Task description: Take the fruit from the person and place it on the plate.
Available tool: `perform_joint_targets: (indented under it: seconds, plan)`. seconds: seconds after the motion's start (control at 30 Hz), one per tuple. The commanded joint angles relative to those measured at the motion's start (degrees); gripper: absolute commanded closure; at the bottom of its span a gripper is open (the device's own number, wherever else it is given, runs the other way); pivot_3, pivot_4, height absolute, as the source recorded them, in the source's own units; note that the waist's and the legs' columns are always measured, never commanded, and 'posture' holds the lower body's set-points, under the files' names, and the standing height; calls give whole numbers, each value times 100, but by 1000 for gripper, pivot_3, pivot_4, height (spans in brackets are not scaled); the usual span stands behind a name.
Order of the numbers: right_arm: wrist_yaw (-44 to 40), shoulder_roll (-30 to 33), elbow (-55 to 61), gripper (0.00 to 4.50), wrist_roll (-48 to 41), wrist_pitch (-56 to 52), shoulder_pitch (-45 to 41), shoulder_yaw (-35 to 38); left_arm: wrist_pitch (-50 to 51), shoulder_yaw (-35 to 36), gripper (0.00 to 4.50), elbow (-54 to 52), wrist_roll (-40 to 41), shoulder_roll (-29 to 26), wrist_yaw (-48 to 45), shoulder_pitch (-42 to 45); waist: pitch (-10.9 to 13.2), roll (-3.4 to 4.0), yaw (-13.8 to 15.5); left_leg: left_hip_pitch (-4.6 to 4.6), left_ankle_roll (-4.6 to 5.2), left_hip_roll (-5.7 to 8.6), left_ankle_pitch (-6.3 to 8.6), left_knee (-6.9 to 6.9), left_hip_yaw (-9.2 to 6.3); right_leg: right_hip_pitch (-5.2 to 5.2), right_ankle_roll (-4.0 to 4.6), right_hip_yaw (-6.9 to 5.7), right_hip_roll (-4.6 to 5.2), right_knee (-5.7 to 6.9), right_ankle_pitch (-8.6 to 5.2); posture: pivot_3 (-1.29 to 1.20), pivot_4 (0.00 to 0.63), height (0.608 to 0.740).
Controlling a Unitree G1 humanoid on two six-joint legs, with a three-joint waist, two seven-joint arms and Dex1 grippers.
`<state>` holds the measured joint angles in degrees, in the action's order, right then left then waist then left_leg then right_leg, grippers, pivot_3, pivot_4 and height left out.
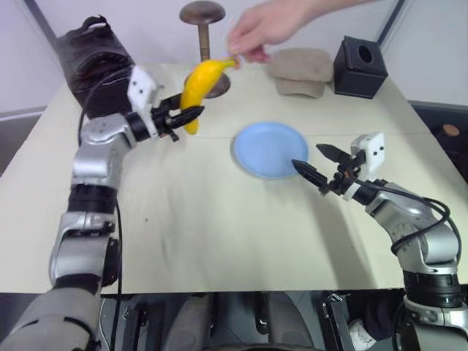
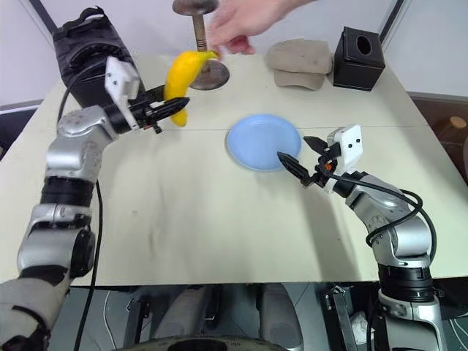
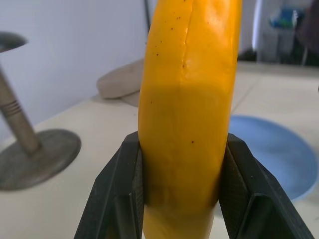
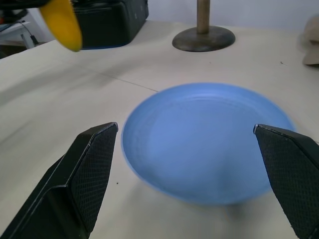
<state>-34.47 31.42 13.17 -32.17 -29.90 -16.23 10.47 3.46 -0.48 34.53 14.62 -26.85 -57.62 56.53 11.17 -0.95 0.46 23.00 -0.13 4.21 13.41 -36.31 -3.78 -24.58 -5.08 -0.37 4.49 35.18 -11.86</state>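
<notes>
1. The left gripper (image 1: 191,115) is clamped on the lower part of the banana (image 1: 200,80), both fingers pressed flat to its sides, up in the air above the table (image 1: 190,219).
2. The person's hand (image 1: 265,28) is at the banana's stem end; contact looks likely, though that hand is blurred.
3. The right gripper (image 1: 313,162) hangs at the near-right edge of the light-blue plate (image 1: 263,146), jaws spread wide and holding nothing.
4. The plate lies bare mid-table, well apart from the banana.
5. Behind it: a beige cap (image 1: 303,71), a black box (image 1: 360,67), a round-based stand (image 1: 203,29).
</notes>
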Motion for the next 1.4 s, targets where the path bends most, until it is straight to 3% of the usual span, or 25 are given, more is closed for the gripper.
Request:
perform_joint_targets:
  seconds: [0.03, 0.33, 0.63, 0.83, 0.87, 1.0, 1.23, 1.4]
  plan:
    - [40, -86, 49, 0, 57, 195, -126, 54, -897, -298, 3142, 846, -394, 263, -393, 649, 0, 0, 25, 3, 5, 0, 3, -4, 2, 0, -1, 1, 1, 0, 0, 0, 150, 740]
    - [333, -253, 445, 0, 118, 290, 317, 224, -2484, -1010, 3142, 3137, -1620, 1143, -264, 1571, 0, -1, 15, 22, 26, 2, 15, -26, 9, -8, -15, 1, 1, 0, 8, 0, 150, 740]
    - [496, -279, 692, 0, 96, 263, 513, 330, -2887, -1361, 3142, 3889, -2523, 1640, 552, 1783, 1, -2, 32, 39, 44, 4, 26, -78, 11, -7, -35, 2, -1, 9, 18, 0, 150, 740]
    - [534, -271, 795, 0, 63, 258, 645, 394, -2889, -1267, 268, 3965, -2614, 1713, 651, 1825, 1, -2, 28, 39, 46, 4, 27, -81, 11, -6, -37, 3, 0, 8, 20, 0, 150, 740]
    - [540, -272, 807, 0, 60, 260, 659, 397, -2923, -1264, 28, 3962, -2628, 1707, 680, 1827, 1, -2, 24, 39, 46, 4, 27, -81, 11, -6, -37, 3, 0, 8, 20, 0, 150, 740]
    - [558, -289, 786, 0, 62, 270, 644, 384, -2990, -1145, 28, 3947, -2599, 1689, 907, 1924, 1, -2, 20, 38, 46, 4, 27, -81, 11, -6, -37, 4, -1, 10, 20, 0, 150, 740]
    - [560, -334, 719, 0, 91, 279, 558, 316, -2811, -305, 28, 3871, -1951, 1560, 956, 2347, 2, -3, 21, 39, 46, 4, 27, -83, 11, -7, -38, 3, -1, 10, 20, 0, 150, 740]
    - [477, -326, 606, 0, 90, 247, 390, 222, -2385, 432, 28, 3581, -1292, 898, 540, 2595, 2, -3, -63, 38, 46, 2, 27, -82, 13, -9, -38, 4, -4, 13, 20, 0, 150, 740]
